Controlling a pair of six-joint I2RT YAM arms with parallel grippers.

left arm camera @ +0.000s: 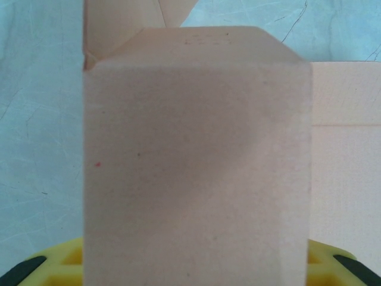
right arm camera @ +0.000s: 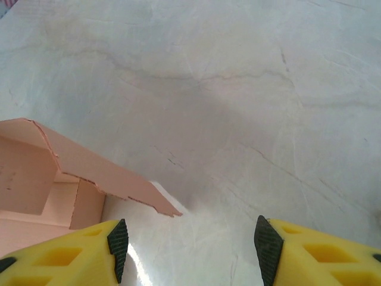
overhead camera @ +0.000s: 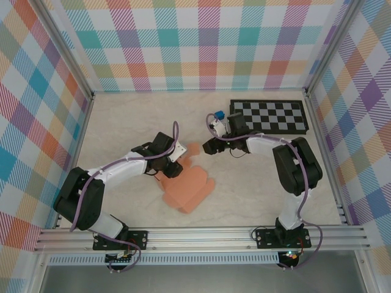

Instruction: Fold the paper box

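Observation:
The salmon-orange paper box point(overhead camera: 190, 188) lies partly folded on the table between the two arms. My left gripper point(overhead camera: 173, 163) is at its upper left edge, part open at a raised panel point(left arm camera: 196, 167) of the box. That panel spans the gap between the yellow fingers point(left arm camera: 56, 265) and hides the pads. My right gripper point(overhead camera: 208, 146) stands open just right of a small upper flap point(overhead camera: 194, 148). In the right wrist view its black pads point(right arm camera: 117, 247) are wide apart over bare table, and a torn-edged flap of the paper box point(right arm camera: 107, 176) lies beside the left finger.
A black-and-white checkerboard point(overhead camera: 269, 116) lies at the back right. A tiny blue cube point(overhead camera: 218, 115) sits by the right arm's wrist. Plaid walls and metal frame rails point(overhead camera: 201, 235) enclose the marble-patterned table point(overhead camera: 128, 122).

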